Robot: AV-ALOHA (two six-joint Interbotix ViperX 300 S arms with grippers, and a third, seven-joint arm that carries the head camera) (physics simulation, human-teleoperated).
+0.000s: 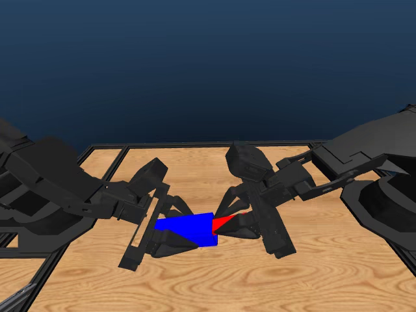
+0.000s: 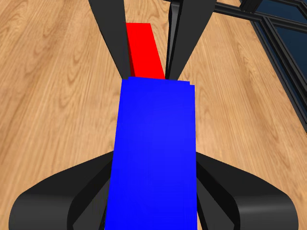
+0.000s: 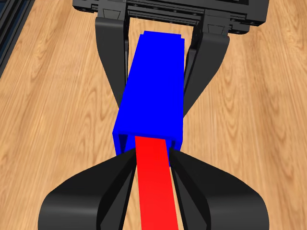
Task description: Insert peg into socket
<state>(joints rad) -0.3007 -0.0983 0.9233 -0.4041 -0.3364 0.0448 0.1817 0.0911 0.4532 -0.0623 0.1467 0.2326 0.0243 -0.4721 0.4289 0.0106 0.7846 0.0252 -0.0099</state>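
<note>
The blue socket (image 1: 187,229) hangs above the table's middle, held by my left gripper (image 1: 164,229), whose jaws are shut on its sides. The red peg (image 1: 223,223) is held by my right gripper (image 1: 242,220), which is shut on it. In the right wrist view the peg (image 3: 154,182) runs into the socket's hollow end (image 3: 151,93), its front part inside. In the left wrist view the socket (image 2: 154,153) fills the middle between my own jaws, and the peg (image 2: 143,51) shows beyond its far end between the right gripper's jaws.
The wooden table (image 1: 214,286) lies under both grippers. A black frame rail (image 1: 195,144) runs along its far edge and another down the left side. The right arm's body (image 1: 377,188) stands at the right.
</note>
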